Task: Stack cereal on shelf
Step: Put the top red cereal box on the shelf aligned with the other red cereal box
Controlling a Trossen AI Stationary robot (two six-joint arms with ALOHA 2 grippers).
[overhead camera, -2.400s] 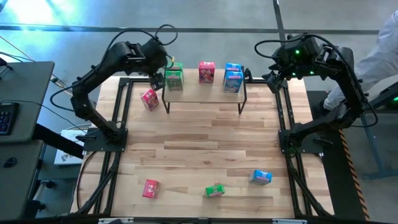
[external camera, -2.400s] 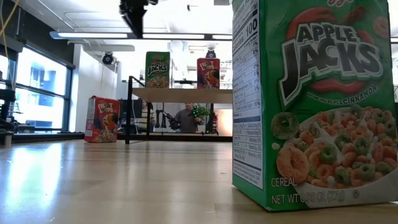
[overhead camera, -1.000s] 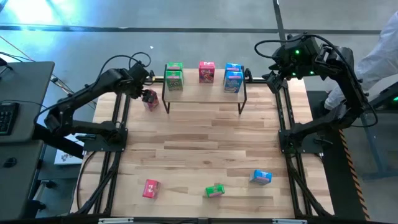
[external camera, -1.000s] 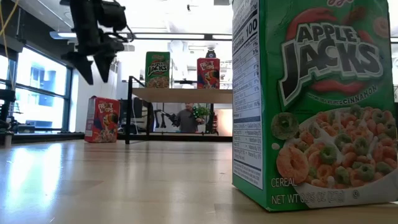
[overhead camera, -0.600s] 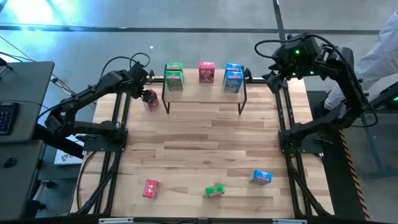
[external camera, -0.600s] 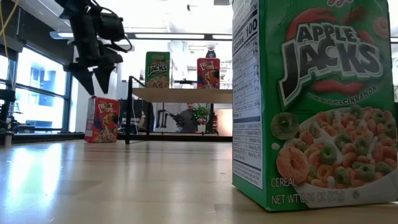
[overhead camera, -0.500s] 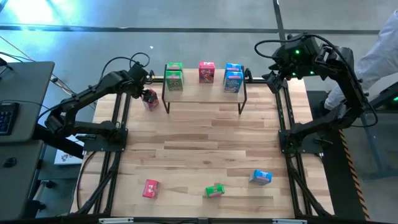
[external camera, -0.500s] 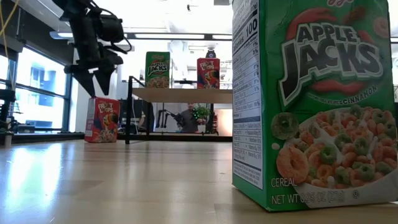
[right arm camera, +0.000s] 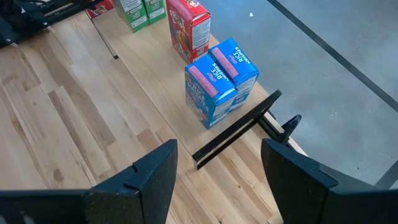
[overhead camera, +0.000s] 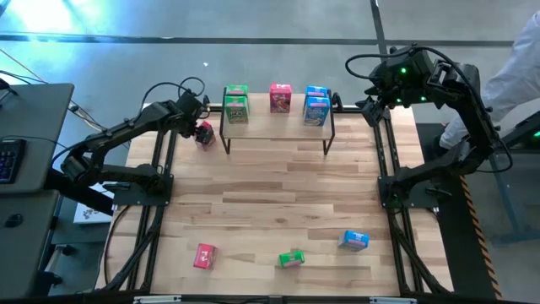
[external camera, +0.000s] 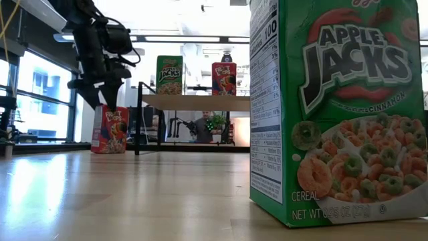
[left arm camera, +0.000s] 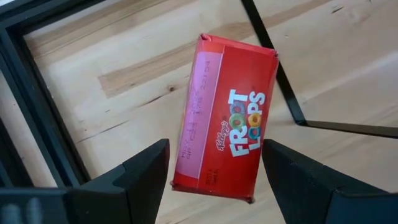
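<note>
A red-pink cereal box [left arm camera: 222, 147] stands upright on the table just left of the shelf [overhead camera: 278, 127], seen from the side in the low view [external camera: 110, 128]. My left gripper [left arm camera: 216, 152] is open and points down over it [external camera: 99, 100], one finger on either side of its top end; I see no touch. On the shelf's top board stand two green boxes [overhead camera: 236, 105], one red-pink [overhead camera: 280, 97] and two blue [right arm camera: 217, 81]. My right gripper [right arm camera: 214, 180] waits open above the table's far right corner [overhead camera: 371, 105].
Near the table's front edge lie a red-pink box [overhead camera: 205, 256], a green box [overhead camera: 291, 258] and a blue box [overhead camera: 353, 241]; the green one [external camera: 334, 114] fills the low view's right. Black frame rails [overhead camera: 164, 152] run along both table sides. A person in white stands far right [overhead camera: 523, 59].
My left gripper has come away from the shelf's green boxes toward the table's left and has sunk over the standing red-pink box, until its open fingertips reach the level of the box's top. The box has stayed where it was.
</note>
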